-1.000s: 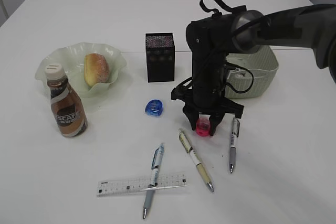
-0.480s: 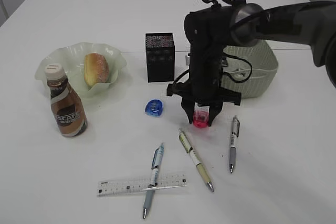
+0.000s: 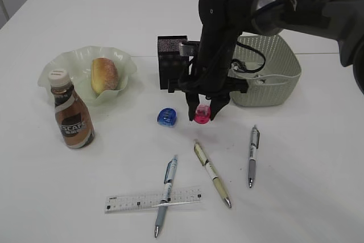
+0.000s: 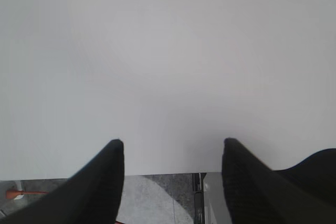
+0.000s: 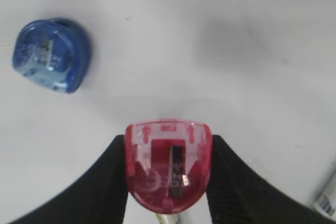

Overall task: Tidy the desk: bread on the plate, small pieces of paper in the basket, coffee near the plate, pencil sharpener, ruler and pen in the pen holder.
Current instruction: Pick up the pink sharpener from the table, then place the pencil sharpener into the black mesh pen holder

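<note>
Red sharpener [image 3: 202, 114] higher (end effector [image 3: 202, 112] clamped)

Bread [image 3: 104, 75]: I'm seeing the golden roll lying in the frilled green plate [image 3: 57, 68], far left.
Coffee [image 3: 73, 119]: bottle is standing upright, just in front of the plate.
Red pencil sharpener [image 3: 202, 114]: I'm seeing it hanging off the table, pinched at both sides, blade slot facing the right wrist camera.
Blue pencil sharpener [image 3: 167, 117]: lying on the table just left of the red one.
Ruler [image 3: 153, 200]: lying flat near the front edge, blue pen [image 3: 165, 194] crossing over it.
Yellow pen [image 3: 211, 173] and grey pen [image 3: 252, 156]: lying apart, to the right.
Pen holder [image 3: 170, 55]: black box standing upright, partly hidden.
Basket [image 3: 273, 72]: sitting behind, right.
</note>
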### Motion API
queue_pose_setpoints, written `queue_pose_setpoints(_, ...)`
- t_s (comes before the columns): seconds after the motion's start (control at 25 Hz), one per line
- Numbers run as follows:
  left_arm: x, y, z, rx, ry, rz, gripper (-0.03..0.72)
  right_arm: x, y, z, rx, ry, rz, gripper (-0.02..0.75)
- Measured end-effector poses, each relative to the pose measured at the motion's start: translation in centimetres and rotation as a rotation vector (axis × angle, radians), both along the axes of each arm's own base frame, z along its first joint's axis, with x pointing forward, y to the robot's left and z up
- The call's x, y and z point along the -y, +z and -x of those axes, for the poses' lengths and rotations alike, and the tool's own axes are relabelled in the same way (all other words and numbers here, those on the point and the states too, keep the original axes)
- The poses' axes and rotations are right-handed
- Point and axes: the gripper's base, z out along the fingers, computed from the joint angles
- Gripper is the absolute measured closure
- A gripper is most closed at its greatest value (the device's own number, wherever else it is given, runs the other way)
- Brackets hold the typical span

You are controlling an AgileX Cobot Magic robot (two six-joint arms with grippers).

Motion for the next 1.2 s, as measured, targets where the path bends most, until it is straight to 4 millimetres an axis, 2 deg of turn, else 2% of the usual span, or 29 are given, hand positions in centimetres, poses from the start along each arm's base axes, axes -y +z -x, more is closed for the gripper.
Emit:
queue_pose_setpoints(0.2,0.1,0.0,0.0,0.001,0.000,0.006,0.255,-0.7,0.1,0.3,-0.019,0.081,-0.073,0.437)
queue_pose_setpoints(0.44,0.1,0.0,0.0,0.001,0.000,0.006,0.255,-0.7,0.9,-0.1,0.014,0.099,-0.061,0.437)
queue_pose_setpoints(0.56,0.1,0.0,0.0,0.001,0.000,0.006,0.255,-0.9,2.9,-0.9,0.083,0.105,-0.077,0.437)
queue_pose_setpoints(0.92,0.1,0.0,0.0,0.001,0.000,0.009,0.255,-0.9,11.4,-2.8,0.389,0.098,-0.098,0.437)
queue_pose_setpoints(1.2,0.2,0.0,-0.1,0.011,-0.001,0.019,0.255,-1.2,12.8,-4.0,0.552,0.083,-0.139,0.437)
